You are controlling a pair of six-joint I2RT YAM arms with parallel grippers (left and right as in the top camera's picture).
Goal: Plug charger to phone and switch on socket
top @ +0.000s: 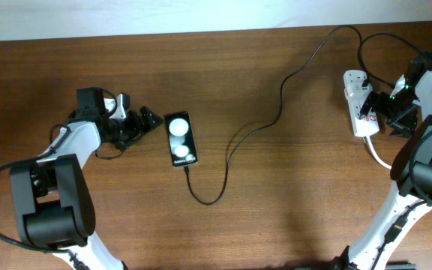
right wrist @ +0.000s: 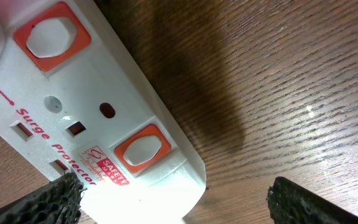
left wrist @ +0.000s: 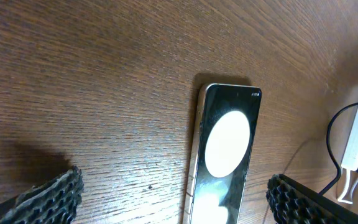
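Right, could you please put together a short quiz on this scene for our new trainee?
1. True or false: the left gripper is shut on the phone.
2. Which gripper is at the socket? A) the left one B) the right one C) neither
3. Fill in: the switches on the socket are ____ in colour.

Key:
1. False. It is open, beside the phone.
2. B. The right gripper is open over the socket.
3. Orange.
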